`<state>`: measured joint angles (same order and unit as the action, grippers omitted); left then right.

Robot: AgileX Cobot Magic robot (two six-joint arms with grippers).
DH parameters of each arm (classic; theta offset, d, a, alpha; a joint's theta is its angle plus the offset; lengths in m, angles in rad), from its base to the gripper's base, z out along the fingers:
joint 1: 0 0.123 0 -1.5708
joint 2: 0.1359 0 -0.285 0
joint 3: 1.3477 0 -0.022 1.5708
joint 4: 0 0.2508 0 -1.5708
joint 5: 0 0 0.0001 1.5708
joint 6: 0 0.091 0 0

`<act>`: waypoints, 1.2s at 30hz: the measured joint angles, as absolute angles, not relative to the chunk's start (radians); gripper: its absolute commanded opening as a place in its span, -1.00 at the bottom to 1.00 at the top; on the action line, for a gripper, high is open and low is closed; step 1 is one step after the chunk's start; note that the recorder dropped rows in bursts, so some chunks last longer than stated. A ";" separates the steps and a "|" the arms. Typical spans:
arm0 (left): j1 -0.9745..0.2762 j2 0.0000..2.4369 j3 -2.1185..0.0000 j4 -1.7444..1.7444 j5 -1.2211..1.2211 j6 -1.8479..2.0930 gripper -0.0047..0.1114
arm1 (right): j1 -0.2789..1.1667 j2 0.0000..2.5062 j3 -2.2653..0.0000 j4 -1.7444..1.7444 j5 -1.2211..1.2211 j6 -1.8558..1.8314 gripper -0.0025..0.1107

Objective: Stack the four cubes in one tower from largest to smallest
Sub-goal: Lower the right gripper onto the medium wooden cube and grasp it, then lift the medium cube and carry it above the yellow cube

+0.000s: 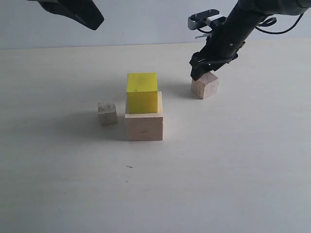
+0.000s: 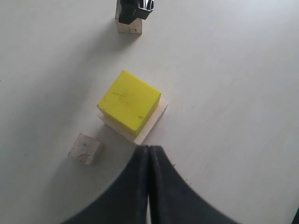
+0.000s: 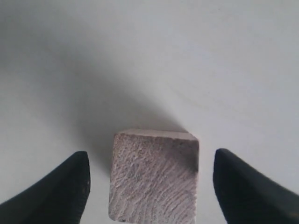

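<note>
1. The brown block (image 1: pixel 204 86) is the one I want now. It sits on the table (image 1: pixel 233 170), behind and to the right of the half-built tower and well apart from it.
2. My right gripper (image 1: pixel 204 72) hangs directly over it with the jaws spread wide. In the right wrist view one finger stands on each side with a clear gap on both, so nothing is gripped yet.
3. The block looks roughly centred and square to the fingers. I would go straight down, stop short of the table, and close on the two flat side faces rather than the corners.
4. A slow, even squeeze should keep it from twisting. If one finger touches first, the block may skid sideways.
5. The yellow block (image 1: pixel 142 94) rests on the large pale block (image 1: pixel 144 126) but off centre, with a strip of pale top showing along one side. I would aim for the middle of the yellow top, not the base.
6. The smallest block (image 1: pixel 107 113) lies near the tower's left, not touching, so I would carry high and come in from above.
7. My left gripper (image 2: pixel 148 154) is closed, empty and raised.
</note>
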<state>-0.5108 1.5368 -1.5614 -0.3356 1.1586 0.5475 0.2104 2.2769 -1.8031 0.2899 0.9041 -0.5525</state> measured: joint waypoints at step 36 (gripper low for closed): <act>-0.511 1.537 -1.561 -0.337 1.179 0.549 -0.92 | 0.210 2.238 -1.803 0.254 0.991 -0.505 -0.96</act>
